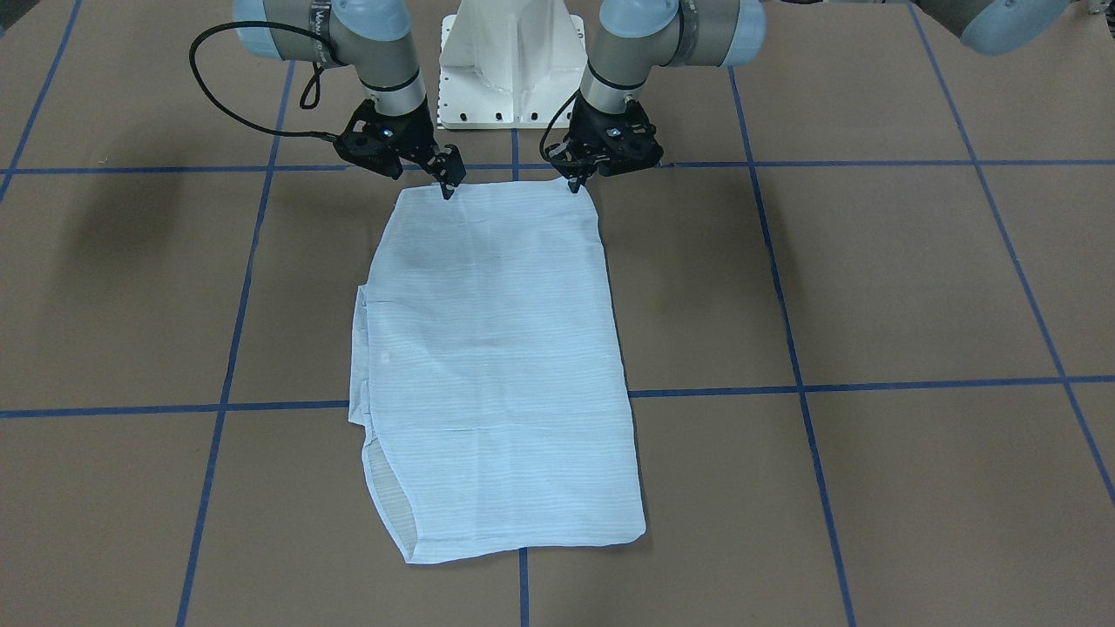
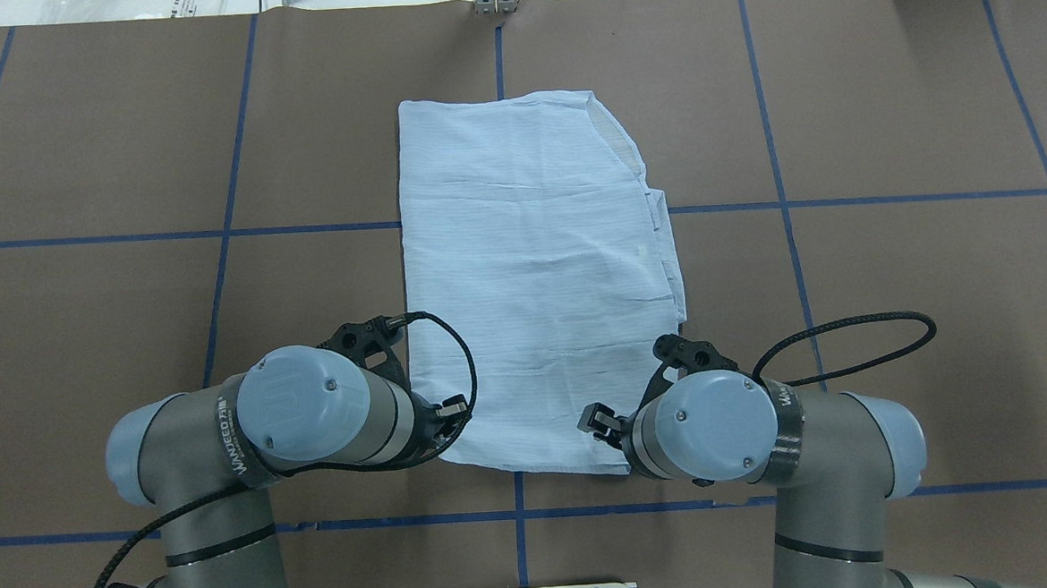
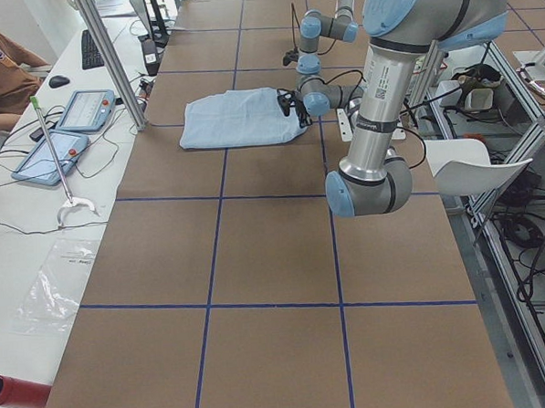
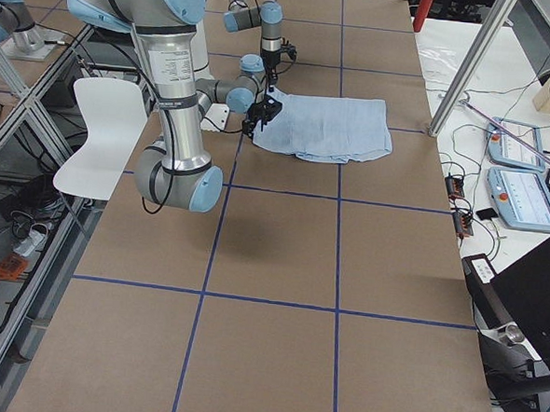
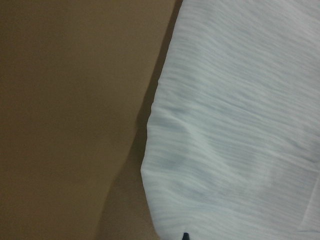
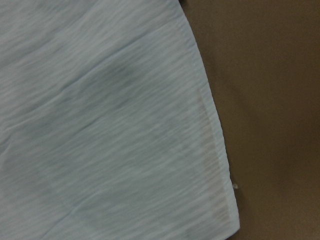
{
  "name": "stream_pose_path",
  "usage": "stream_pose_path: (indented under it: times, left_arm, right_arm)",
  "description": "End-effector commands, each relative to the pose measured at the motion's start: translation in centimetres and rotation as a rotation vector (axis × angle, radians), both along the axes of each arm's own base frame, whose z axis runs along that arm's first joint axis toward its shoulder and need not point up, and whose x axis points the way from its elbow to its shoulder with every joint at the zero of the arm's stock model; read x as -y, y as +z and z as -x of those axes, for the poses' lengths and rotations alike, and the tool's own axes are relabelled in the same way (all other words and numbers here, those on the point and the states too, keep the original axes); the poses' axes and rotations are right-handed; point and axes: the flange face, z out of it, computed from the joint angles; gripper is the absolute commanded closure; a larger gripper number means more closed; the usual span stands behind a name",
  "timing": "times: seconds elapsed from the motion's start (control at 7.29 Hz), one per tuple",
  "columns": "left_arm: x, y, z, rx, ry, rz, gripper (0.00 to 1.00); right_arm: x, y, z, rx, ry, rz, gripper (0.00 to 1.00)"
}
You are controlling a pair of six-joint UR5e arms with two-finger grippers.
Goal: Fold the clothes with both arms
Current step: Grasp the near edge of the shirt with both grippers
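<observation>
Brown table (image 1: pixel 871 279) with blue tape grid (image 1: pixel 871 384). White base (image 1: pixel 512 61) at its edge. Side table (image 3: pixel 18 226): two tablets (image 3: pixel 89 108), keyboard (image 3: pixel 92 49), mouse (image 3: pixel 59 81), plastic bag (image 3: pixel 58 293), red tube (image 3: pixel 13 391). Person (image 3: pixel 0 67) in brown shirt. White chair (image 4: pixel 102 135). Laptop (image 4: pixel 531 296).

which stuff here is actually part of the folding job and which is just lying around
Part of the job:
- light blue shirt
- left gripper
- right gripper

Just lying about, off the work area:
- white chair
- tablets
- plastic bag
- red tube
</observation>
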Motion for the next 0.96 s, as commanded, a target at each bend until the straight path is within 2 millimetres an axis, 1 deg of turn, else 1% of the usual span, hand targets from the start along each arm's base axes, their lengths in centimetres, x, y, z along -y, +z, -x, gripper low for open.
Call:
stream_pose_path:
  times: [0.0, 0.55, 0.82]
  left_arm:
    - [0.2, 0.0, 0.1, 0.001, -0.002, -0.005, 1.00]
    - [0.1, 0.1, 0.0, 0.002, 0.001, -0.004, 1.00]
    - [0.2, 0.2, -0.1, 0.005, -0.002, -0.004, 1.00]
  right_arm:
    - [0.3, 0.2, 1.0, -0.008, 0.001, 0.001, 0.00]
    - [0.5, 1.3, 1.6, -0.031, -0.001, 0.000, 0.00]
    - [0.5, 1.5, 1.8, -0.036, -0.002, -0.003, 0.00]
